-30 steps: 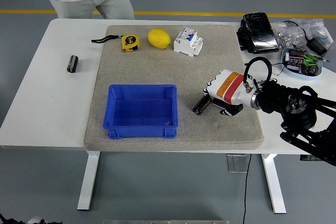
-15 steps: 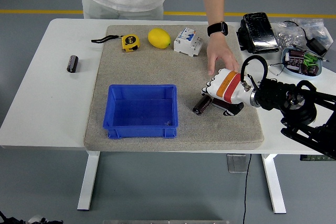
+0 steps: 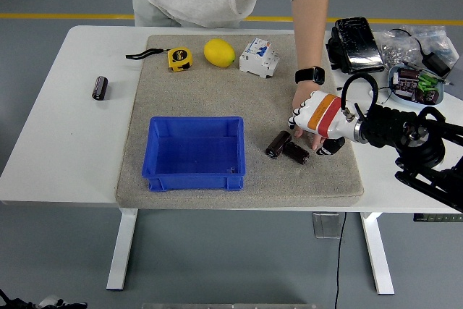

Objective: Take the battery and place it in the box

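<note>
My right hand (image 3: pixel 318 119) has pulled back toward the right since a second ago, and where 1 battery lay under my fingers there are now 2 dark cylinders on the mat — the battery (image 3: pixel 278 144) nearest the box and a second battery (image 3: pixel 297 153) touching it at an angle. A person's hand (image 3: pixel 304 110) has come in from the far side of the counter (image 3: pixel 58 142) and now sits right behind my hand, so close that I cannot tell whether it touches me or has just set something down. My fingers are hidden on the underside of the hand; I cannot tell how far they are curled, though neither battery looks to be in them. The blue box (image 3: pixel 194 153) stands empty, well left of the batteries, so I judge the pick not yet done. A third battery (image 3: pixel 99 87) lies alone on the bare counter at far left. My left arm is out of view but for a sliver at the bottom left corner.
</note>
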You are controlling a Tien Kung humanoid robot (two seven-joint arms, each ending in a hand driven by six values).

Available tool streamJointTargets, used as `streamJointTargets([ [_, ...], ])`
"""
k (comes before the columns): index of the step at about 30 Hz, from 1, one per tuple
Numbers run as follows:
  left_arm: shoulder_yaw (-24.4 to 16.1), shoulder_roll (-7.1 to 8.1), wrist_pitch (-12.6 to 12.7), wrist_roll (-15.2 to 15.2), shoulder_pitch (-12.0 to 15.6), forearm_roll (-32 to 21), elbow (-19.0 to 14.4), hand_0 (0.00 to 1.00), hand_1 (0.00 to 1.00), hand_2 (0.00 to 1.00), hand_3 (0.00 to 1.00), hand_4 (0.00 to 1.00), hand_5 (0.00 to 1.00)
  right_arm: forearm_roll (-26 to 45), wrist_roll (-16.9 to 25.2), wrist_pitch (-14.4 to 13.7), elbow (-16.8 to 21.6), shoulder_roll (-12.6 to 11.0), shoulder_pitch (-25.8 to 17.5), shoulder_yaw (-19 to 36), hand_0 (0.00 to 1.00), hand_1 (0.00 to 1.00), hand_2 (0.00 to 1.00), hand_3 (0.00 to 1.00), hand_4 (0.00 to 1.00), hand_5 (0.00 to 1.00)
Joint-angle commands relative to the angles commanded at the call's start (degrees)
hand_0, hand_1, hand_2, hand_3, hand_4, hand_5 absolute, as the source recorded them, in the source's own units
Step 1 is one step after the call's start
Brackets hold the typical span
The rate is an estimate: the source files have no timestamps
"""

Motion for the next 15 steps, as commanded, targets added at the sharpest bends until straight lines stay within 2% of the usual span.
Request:
streamJointTargets([
  [7,0.17,0.07,-0.03,-0.09,0.04,-0.14,-0.02,0.740,0.740,0.799,0.639,0.649,0.528,0.00,0.14,1.24,2.92,-1.28,-0.09,-0.44,0.363,0.565,0.669,0.629,0.919,0.183],
  [15,0.02,0.19,-0.14,-0.02,0.01,0.05,-0.03,0.739,0.741,0.797,0.639,0.649,0.529,0.00,0.06,1.43,6.55,-2.41,-0.12,-1.03,0.362,0.562,0.677,0.634,0.917,0.174],
])
